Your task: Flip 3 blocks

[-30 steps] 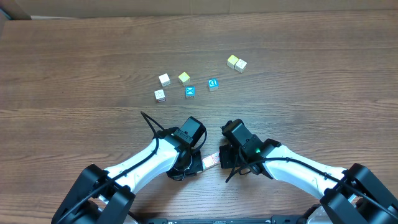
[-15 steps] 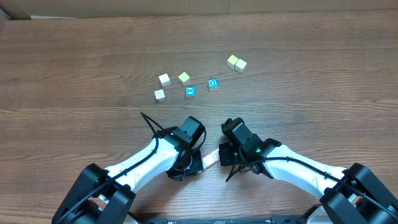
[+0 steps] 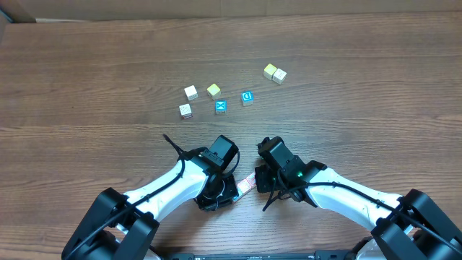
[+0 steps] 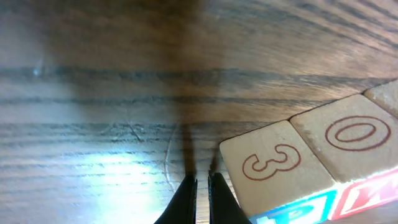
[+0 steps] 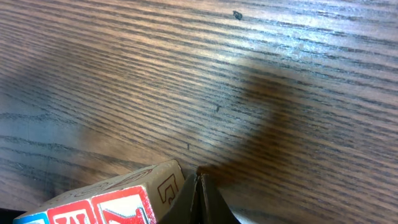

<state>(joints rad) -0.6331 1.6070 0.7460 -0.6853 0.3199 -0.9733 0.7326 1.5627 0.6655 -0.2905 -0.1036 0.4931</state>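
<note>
The row of three blocks (image 3: pixel 245 185) lies between the grippers, long axis arm to arm; left gripper (image 4: pixel 200 185) and right gripper (image 5: pixel 198 180), both pinched shut and empty, sit just beside its ends

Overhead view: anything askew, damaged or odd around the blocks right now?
Nothing stands out. The blocks sit in a short row between the shut left gripper and right gripper, neither holding one; the other cubes lie scattered farther out, none stacked.
</note>
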